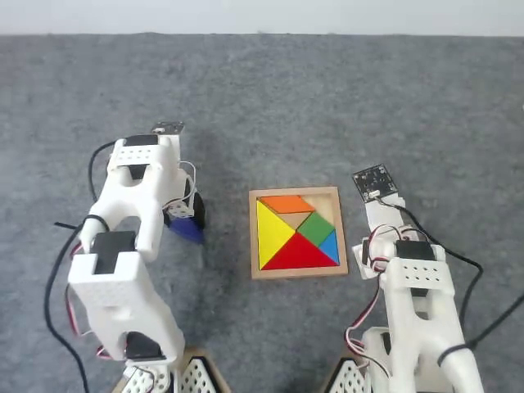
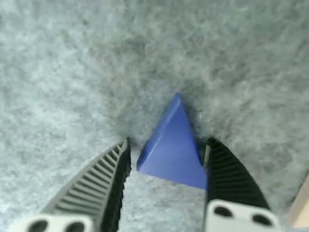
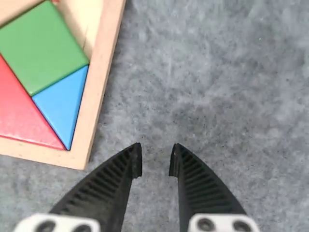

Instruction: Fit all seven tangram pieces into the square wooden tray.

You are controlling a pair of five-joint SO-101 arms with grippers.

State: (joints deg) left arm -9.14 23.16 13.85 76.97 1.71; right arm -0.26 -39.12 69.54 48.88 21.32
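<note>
The square wooden tray [image 1: 255, 237] lies mid-table and holds orange [image 1: 286, 203], yellow [image 1: 273, 233], green [image 1: 316, 227], light blue [image 1: 329, 246] and red [image 1: 300, 255] pieces, with bare wood around the green one. A dark blue triangle [image 2: 174, 145] lies on the carpet left of the tray [image 1: 187, 232]. My left gripper [image 2: 167, 145] is open and straddles it, one finger [image 2: 219, 169] against its edge. My right gripper [image 3: 155, 159] stands slightly open over bare carpet beside the tray's corner [image 3: 91, 145], close to the light blue triangle [image 3: 60, 104].
Grey carpet covers the whole table. The left arm's body [image 1: 131, 213] stands left of the tray and the right arm's body [image 1: 413, 278] right of it, both with trailing cables. A tray edge [image 2: 301, 212] shows beside the left gripper.
</note>
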